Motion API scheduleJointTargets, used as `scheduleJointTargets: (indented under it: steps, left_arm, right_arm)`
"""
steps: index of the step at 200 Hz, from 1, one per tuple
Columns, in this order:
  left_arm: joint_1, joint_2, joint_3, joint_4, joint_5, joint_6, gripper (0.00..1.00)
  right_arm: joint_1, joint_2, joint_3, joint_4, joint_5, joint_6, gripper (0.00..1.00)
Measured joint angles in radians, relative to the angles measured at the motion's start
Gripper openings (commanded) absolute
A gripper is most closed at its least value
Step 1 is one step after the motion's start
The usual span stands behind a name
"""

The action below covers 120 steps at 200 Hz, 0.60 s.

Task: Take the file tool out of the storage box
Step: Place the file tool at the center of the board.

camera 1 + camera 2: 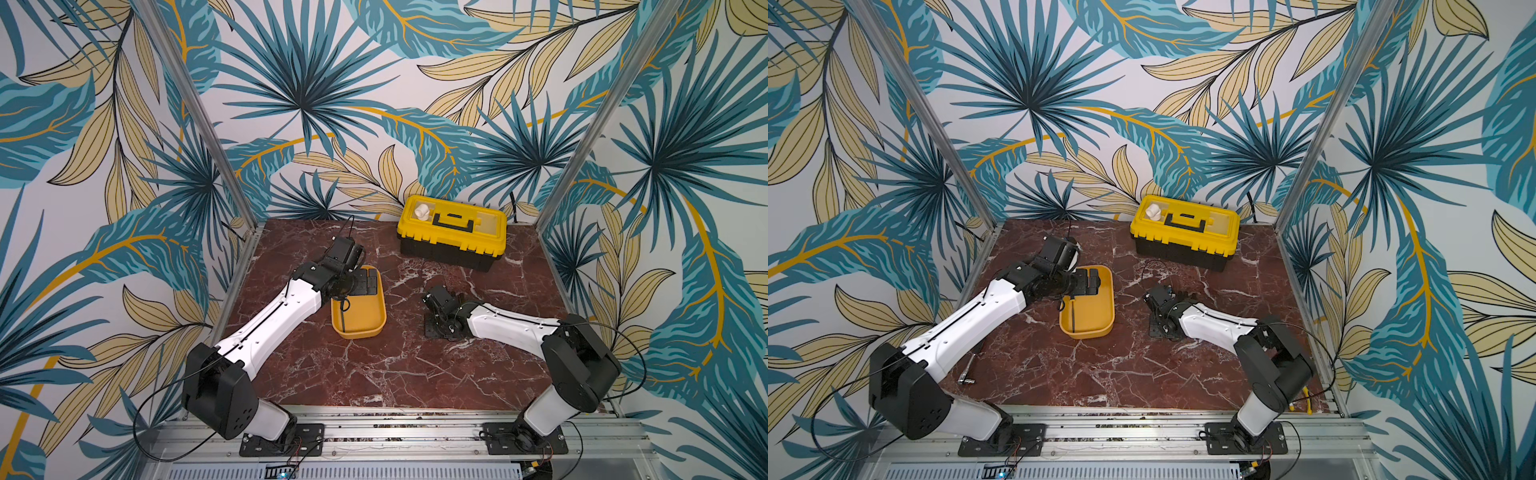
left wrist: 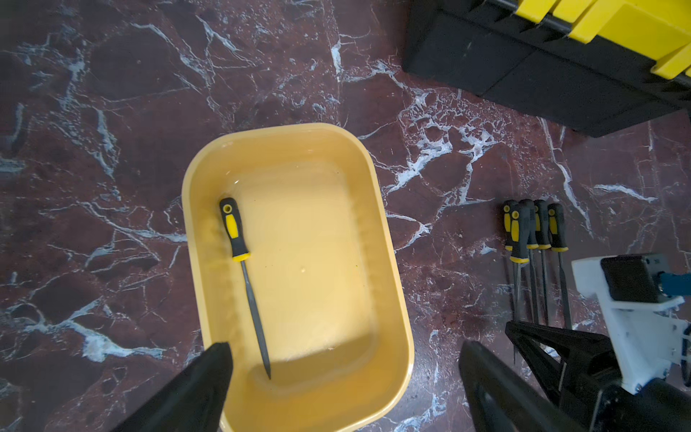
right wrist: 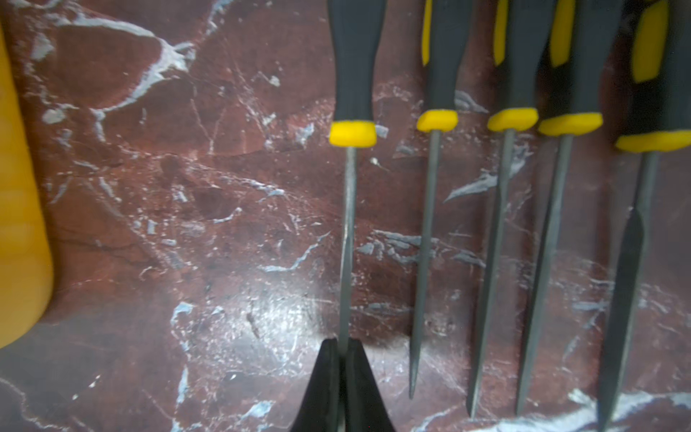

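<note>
Risks a finger striking the rim or skidding the thin file tool, flat inside the storage box close along one wall, with left claw spread wide and empty above; right claw clenched on another file on the counter.

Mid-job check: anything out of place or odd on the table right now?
Nothing spilled or broken. One file lies in the storage box below the open left hand. Odd one out: a small silver tool lying alone at the front edge of the table, beside the left arm.
</note>
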Motion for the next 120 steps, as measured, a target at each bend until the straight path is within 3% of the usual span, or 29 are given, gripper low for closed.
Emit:
scheduleJointTargets:
  steps: [120]
  left_arm:
    - [0.000,0.001,0.000,0.000,-0.048,0.005,1.00]
  right_arm:
    - [-0.027,0.055,0.002,0.000,0.004,-0.031,0.01]
